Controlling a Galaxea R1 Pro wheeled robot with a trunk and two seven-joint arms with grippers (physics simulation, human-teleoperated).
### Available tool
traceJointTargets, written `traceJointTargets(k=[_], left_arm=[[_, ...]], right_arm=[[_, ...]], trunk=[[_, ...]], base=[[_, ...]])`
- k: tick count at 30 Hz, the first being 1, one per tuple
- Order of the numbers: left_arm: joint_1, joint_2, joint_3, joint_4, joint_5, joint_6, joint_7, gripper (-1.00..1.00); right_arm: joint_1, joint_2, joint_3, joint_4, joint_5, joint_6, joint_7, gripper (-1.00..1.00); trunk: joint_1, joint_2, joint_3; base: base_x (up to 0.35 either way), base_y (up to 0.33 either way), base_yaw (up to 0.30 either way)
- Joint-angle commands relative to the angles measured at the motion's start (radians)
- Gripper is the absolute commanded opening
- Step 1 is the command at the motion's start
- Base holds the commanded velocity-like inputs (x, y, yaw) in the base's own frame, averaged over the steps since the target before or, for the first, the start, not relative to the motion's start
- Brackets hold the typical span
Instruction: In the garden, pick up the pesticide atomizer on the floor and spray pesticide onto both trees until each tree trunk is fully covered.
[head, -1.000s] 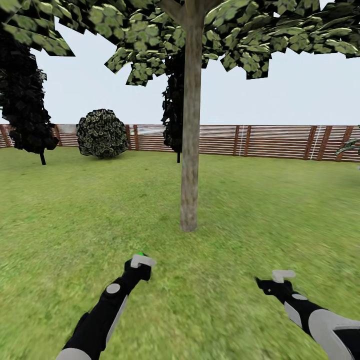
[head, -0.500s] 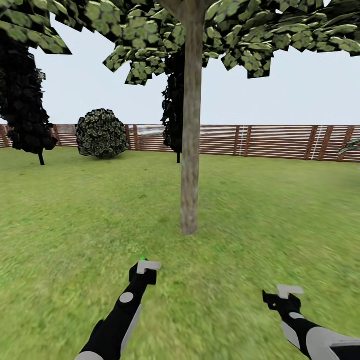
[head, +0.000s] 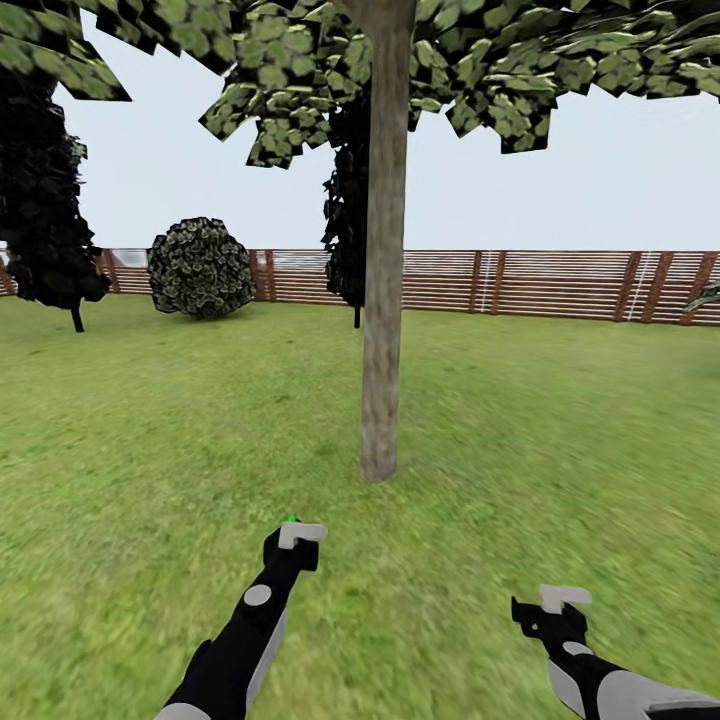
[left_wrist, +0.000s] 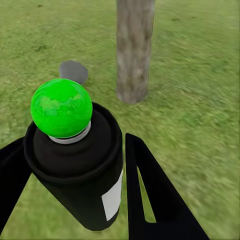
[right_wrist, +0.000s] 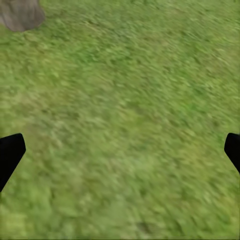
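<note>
Left end effector (left_wrist: 70, 195) clamped on small dark pesticide atomizer with white label, green dot on top (left_wrist: 75, 165); pickup done.

Nozzle faces pale mottled tree trunk (head: 384, 300), near, apart. No spray visible; both trunks seemingly left.

Left arm extended forward, low over green lawn (head: 130, 430).

Right end effector (head: 552, 610) apart, empty, low.
</note>
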Motion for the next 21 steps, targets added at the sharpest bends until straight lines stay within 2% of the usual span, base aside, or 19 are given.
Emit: traceJointTargets(k=[1,3,6,8,11,14,16,21], left_arm=[[-0.001,0.000,-0.002,-0.003,-0.010,0.007,0.006,-1.00],[-0.001,0.000,-0.002,-0.021,-0.008,0.049,0.007,-1.00],[-0.001,0.000,-0.002,-0.067,-0.007,0.157,0.005,-1.00],[-0.002,0.000,-0.002,-0.085,-0.007,0.201,0.002,-1.00],[-0.002,0.000,-0.003,-0.099,-0.007,0.229,-0.036,-1.00],[-0.002,0.000,-0.012,-0.113,-0.007,0.244,-0.118,-1.00],[-0.002,0.000,-0.025,-0.120,-0.007,0.252,-0.143,-1.00],[-0.002,0.000,-0.051,-0.159,-0.008,0.354,-0.160,-1.00]], right_arm=[[-0.002,0.001,0.009,0.004,-0.010,-0.007,0.000,1.00],[-0.002,0.001,0.009,0.004,-0.010,-0.006,0.000,1.00],[-0.002,0.001,0.010,0.004,-0.010,-0.006,0.000,1.00],[-0.002,0.002,0.010,0.004,-0.009,-0.006,0.001,1.00],[-0.002,0.006,0.010,0.004,-0.009,-0.006,0.000,1.00],[-0.002,0.007,0.010,0.004,-0.009,-0.006,0.000,1.00],[-0.002,0.007,0.010,0.004,-0.009,-0.006,0.000,1.00],[-0.002,0.008,0.009,0.004,-0.009,-0.006,0.000,1.00]], trunk=[[0.001,-0.001,-0.002],[0.001,-0.001,-0.002],[0.001,-0.001,-0.002],[0.001,-0.001,-0.002],[0.001,-0.001,-0.002],[0.001,-0.001,-0.002],[0.001,-0.001,-0.002],[0.001,-0.001,-0.002]], base=[[0.350,0.000,0.000],[0.350,0.000,0.000],[0.350,0.000,0.000],[0.350,0.000,0.000],[0.350,0.000,0.000],[0.350,0.000,0.000],[0.350,0.000,0.000],[0.350,0.000,0.000]])
